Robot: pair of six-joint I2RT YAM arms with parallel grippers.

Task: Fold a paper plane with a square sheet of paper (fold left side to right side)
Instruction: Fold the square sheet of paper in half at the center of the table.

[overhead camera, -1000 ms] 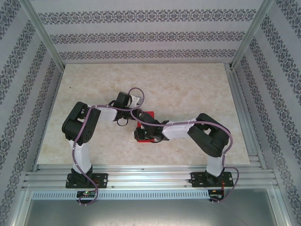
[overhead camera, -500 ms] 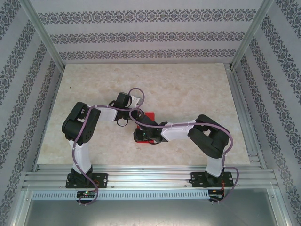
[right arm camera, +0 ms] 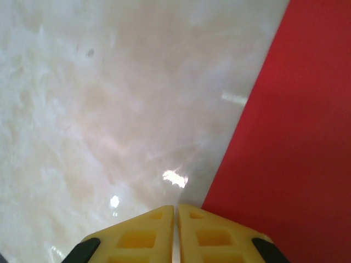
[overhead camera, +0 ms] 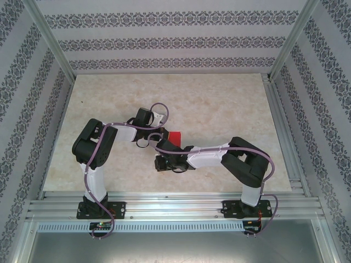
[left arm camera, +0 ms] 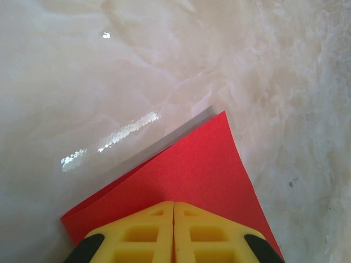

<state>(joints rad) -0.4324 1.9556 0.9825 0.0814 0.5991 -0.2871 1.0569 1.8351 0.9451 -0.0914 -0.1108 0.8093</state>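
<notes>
Left gripper (left arm camera: 174,205): fingers together, square sheet of paper (left arm camera: 192,164) under and ahead of tips. Right gripper (right arm camera: 176,209): fingers together, sheet edge just right of tips. Likely creasing left-to-right fold; next, press along crease without shifting layers.

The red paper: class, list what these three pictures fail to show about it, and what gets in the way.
1. Top view: most of the red paper lies under the right arm; its outline is hidden.
2. Left wrist view: the left gripper and the bottom edge cut off its near part.
3. Right wrist view: the right and bottom edges cut it; whether the right gripper touches it is unclear.
</notes>
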